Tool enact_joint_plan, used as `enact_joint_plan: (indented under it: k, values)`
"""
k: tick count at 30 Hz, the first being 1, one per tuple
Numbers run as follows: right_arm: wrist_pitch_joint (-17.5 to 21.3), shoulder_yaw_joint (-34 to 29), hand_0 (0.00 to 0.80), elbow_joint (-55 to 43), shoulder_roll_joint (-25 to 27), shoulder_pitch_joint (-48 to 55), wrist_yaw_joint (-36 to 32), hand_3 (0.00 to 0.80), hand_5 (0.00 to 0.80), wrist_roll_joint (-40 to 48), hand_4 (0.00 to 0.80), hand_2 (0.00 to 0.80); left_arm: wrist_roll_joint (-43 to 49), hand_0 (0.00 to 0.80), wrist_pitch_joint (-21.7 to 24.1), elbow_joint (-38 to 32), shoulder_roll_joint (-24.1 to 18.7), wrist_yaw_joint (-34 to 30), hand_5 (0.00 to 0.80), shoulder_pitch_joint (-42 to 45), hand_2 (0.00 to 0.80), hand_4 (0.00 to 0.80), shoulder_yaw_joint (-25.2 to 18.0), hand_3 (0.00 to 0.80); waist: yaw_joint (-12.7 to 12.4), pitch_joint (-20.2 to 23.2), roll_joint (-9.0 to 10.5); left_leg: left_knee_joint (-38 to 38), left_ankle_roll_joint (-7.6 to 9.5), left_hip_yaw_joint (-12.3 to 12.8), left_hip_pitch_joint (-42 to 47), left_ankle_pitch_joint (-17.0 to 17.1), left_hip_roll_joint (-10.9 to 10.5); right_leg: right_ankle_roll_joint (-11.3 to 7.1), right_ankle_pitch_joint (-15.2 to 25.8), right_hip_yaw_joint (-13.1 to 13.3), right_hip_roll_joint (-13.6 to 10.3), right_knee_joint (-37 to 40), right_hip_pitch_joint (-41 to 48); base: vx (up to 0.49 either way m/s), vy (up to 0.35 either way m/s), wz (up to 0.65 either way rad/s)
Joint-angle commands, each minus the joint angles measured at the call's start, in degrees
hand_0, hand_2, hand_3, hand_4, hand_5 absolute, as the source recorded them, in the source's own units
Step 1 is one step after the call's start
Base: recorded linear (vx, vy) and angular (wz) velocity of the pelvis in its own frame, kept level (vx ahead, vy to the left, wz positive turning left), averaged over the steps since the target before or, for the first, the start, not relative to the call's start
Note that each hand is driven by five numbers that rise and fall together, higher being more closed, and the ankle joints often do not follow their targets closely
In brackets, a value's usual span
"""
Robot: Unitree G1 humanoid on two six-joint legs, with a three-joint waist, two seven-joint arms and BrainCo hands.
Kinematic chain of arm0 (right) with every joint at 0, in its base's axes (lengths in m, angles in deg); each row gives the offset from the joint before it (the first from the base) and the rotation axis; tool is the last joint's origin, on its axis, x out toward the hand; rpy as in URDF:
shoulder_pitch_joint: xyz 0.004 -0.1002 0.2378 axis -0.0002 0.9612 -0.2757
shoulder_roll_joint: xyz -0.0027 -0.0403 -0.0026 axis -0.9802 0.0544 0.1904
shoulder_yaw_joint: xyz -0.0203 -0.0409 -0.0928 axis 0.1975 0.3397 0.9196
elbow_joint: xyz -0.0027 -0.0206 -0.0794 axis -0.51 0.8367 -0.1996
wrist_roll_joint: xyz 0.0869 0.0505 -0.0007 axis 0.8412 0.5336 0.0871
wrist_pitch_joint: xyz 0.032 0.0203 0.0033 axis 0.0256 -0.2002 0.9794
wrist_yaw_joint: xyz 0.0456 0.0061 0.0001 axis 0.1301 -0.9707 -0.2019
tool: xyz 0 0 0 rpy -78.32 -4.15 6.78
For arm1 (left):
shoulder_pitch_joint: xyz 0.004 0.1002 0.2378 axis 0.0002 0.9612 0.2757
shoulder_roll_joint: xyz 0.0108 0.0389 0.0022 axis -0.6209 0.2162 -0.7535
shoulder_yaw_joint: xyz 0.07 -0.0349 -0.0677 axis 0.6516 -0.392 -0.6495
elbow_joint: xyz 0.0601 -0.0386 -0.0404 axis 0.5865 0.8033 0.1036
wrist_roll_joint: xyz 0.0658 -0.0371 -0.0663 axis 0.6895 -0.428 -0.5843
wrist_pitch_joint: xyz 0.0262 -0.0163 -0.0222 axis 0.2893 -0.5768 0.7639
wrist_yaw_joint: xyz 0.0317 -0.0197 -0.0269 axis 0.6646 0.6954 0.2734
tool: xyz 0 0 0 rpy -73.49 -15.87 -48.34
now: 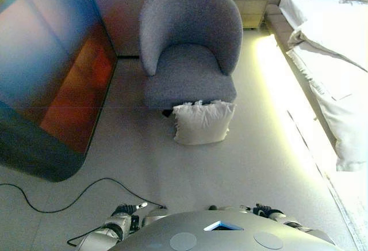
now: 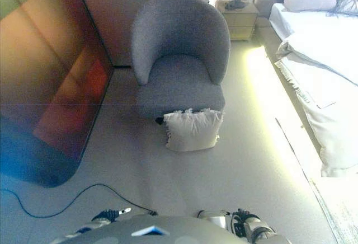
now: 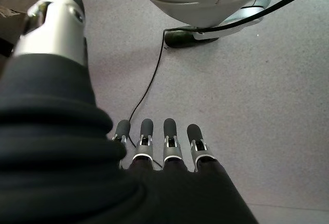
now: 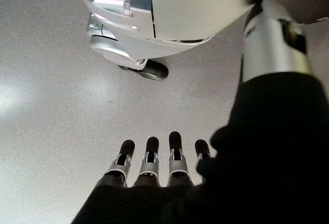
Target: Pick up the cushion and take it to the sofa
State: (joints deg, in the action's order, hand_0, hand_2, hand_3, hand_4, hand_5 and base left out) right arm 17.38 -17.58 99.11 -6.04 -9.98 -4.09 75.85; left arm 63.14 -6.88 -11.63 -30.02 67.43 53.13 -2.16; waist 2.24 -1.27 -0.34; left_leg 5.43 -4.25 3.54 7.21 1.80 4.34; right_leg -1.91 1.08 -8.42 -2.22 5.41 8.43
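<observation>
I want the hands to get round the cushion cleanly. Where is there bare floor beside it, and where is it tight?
Bare floor lies in front of the white fringed cushion and on both its sides, towards the dark glossy panel and the white bed. Behind, it leans against the grey upholstered armchair: tight.

The left hand [image 3: 169, 147] is hanging low at the robot's side, its silver, dark-tipped fingers [image 3: 147, 137] lying straight in a row and its thumb [image 3: 54, 21] standing apart, holding nothing; the right hand [image 4: 154, 165] is hanging the same way on the other side, fingers [image 4: 175, 152] straight and side by side, pointing down, empty; both wrists are showing their dark ribbed covers.
</observation>
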Motion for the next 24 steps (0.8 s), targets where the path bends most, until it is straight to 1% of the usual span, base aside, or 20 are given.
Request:
enact_joint_plan:
  k: [1, 2, 8, 13, 20, 22, 24]
  values:
    - [-0.63, -0.09, 0.000, 4.35, -0.83, -3.66, -0.38, 0.000, 0.000, -0.75, 0.000, 0.000, -0.74, 0.000, 1.59, 3.89, 0.49, 0.04, 0.000, -4.21, 0.000, 0.000, -0.90, 0.000, -0.82, -1.47, 1.52, -0.65, 6.08, 1.22, 1.85, -8.59, -6.59, -1.52, -4.41, 3.02, 0.82, -0.63, -0.79, 0.000, 0.000, 0.00]
    - [-0.65, -0.18, 0.000, 4.36, -0.89, -3.56, -0.33, 0.000, 0.000, -0.57, 0.000, 0.000, -0.69, 0.000, 2.13, 3.84, 0.55, 0.05, 0.000, -4.03, 0.000, 0.000, -1.05, 0.000, -0.87, -1.42, 1.52, -0.59, 6.08, 1.19, 1.93, -8.60, -6.60, -1.54, -4.38, 2.92, 0.79, -0.56, -0.69, 0.024, -0.013, 0.04]
    - [-0.57, -0.52, 0.000, 4.73, -1.01, -3.22, -0.74, 0.000, 0.000, -0.46, 0.000, 0.000, 1.24, 0.000, 1.71, 3.89, 0.66, -0.54, 0.000, -3.43, 0.000, 0.000, -0.82, 0.000, -0.90, -0.99, 1.63, -0.56, 5.96, 1.41, 2.28, -8.66, -6.51, -1.64, -4.43, 2.51, 0.75, -0.70, -0.43, 0.027, -0.011, 0.03]
    - [-0.75, -0.39, 0.000, 4.64, -1.12, -3.25, -1.09, 0.000, 0.000, -0.54, 0.000, 0.000, 1.87, 0.000, 1.16, 3.92, 0.67, 0.02, 0.000, -3.47, 0.000, 0.000, -0.57, 0.000, -0.93, -0.92, 1.72, -0.66, 6.09, 1.34, 2.37, -8.76, -6.51, -1.52, -4.73, 2.72, 0.96, -0.85, -0.27, 0.010, -0.017, 0.00]
    - [-1.12, 0.15, 0.000, 4.41, -1.17, -3.53, -1.05, 0.000, 0.000, -0.63, 0.000, 0.000, 2.14, 0.000, 0.69, 3.77, 0.59, -0.09, 0.000, -3.87, 0.000, 0.000, -0.14, 0.000, -0.99, -1.03, 1.90, -0.78, 6.03, 1.09, 2.33, -8.77, -6.25, -1.16, -5.13, 3.21, 1.64, -0.88, -0.15, 0.025, -0.079, 0.00]
    - [-1.30, 0.27, 0.000, 4.30, -1.21, -3.56, -1.07, 0.000, 0.000, -0.71, 0.000, 0.000, 1.98, 0.000, 0.50, 3.60, 0.53, -0.30, 0.000, -3.80, 0.000, 0.000, -0.27, 0.000, -0.98, -1.13, 1.95, -1.12, 6.01, 0.96, 2.33, -8.84, -6.13, -1.00, -5.33, 3.42, 1.83, -1.18, -0.17, 0.035, -0.114, 0.00]
    - [-1.51, 0.57, 0.000, 4.15, -1.17, -3.80, -1.14, 0.000, 0.000, -0.76, 0.000, 0.000, 1.74, 0.000, 0.47, 3.45, 0.43, -0.18, 0.000, -3.89, 0.000, 0.000, -0.55, 0.000, -1.08, -1.40, 2.36, -4.07, 5.80, 0.87, 1.39, -9.60, -5.70, -0.41, -5.87, 3.88, 2.10, -2.14, -0.50, 0.020, -0.153, 0.01]
